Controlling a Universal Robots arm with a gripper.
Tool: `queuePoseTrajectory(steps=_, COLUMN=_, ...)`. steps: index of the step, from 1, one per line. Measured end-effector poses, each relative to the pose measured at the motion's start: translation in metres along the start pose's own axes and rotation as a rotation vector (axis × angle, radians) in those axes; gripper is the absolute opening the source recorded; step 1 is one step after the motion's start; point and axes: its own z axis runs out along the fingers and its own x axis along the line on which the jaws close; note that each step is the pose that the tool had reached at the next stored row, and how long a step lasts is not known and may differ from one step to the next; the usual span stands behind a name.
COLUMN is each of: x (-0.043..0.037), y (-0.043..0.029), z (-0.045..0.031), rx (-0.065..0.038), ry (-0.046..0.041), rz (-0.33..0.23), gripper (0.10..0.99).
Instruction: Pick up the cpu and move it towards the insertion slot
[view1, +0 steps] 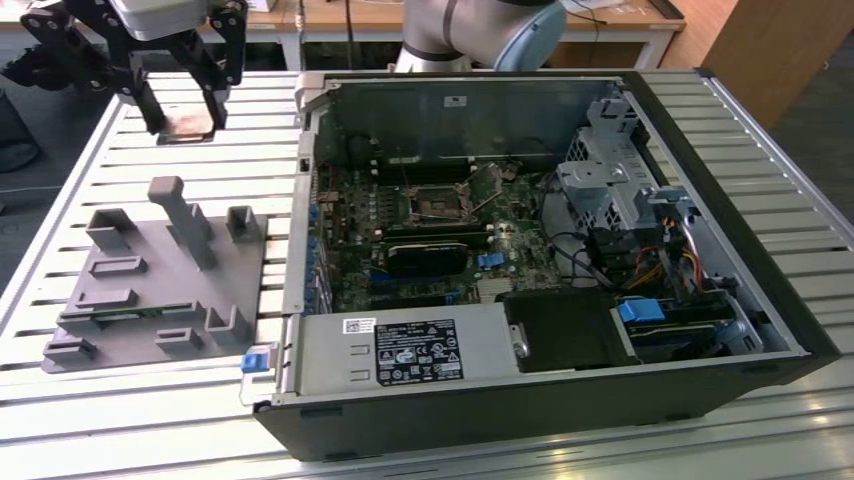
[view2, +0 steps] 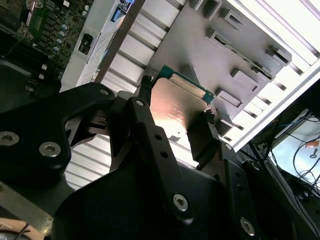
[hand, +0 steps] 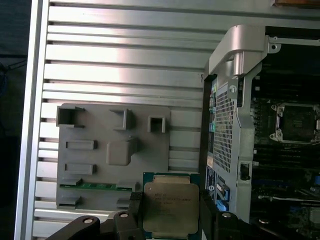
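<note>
Gripper (view1: 184, 122) is clamped on the cpu (hand: 171, 206) by two opposite edges, raised above the grey fixture (hand: 112, 152), well apart from the insertion slot (view1: 434, 203) inside the PC case (view1: 747, 190). Risk: edge-only grip, so a jolt may tilt or drop the chip; watch it.

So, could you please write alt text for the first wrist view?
The claw grips the cpu by two opposite edges above a grey fixture on a slatted table. Beside it lies an open computer case whose motherboard bears the insertion slot.
</note>
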Motion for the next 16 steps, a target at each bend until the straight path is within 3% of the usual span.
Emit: queuePoseTrajectory(steps=16, x=-0.0198, y=-0.0009, z=-0.0004, rx=0.0, ry=0.0001, rz=0.0, gripper=0.541)
